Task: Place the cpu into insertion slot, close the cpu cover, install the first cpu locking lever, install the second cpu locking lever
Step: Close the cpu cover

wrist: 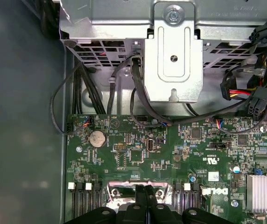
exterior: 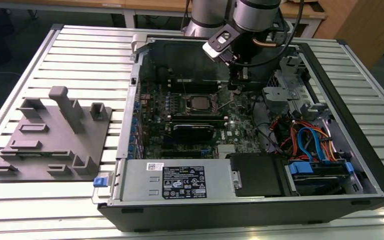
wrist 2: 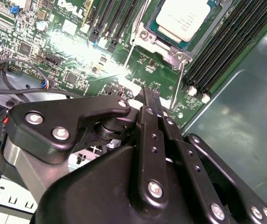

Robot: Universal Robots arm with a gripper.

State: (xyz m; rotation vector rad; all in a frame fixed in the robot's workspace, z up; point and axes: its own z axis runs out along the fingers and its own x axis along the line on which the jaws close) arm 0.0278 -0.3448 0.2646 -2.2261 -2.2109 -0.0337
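Open computer case (exterior: 359, 115) on the slatted surface (exterior: 45, 210), green motherboard (wrist 2: 63, 56) lying flat inside. Hovering low over the board, near the insertion slot (exterior: 186, 96): pincer (wrist 2: 150, 95), fingers pressed together, nothing between them. Seated in that slot: cpu (wrist 2: 184, 18), cpu cover (wrist 2: 169, 50) apparently down around it. Alongside, a thin wire locking lever (wrist 2: 176, 88). Probably light, rigid, smooth-topped and delicate underneath; best taken by opposite edges, gently.
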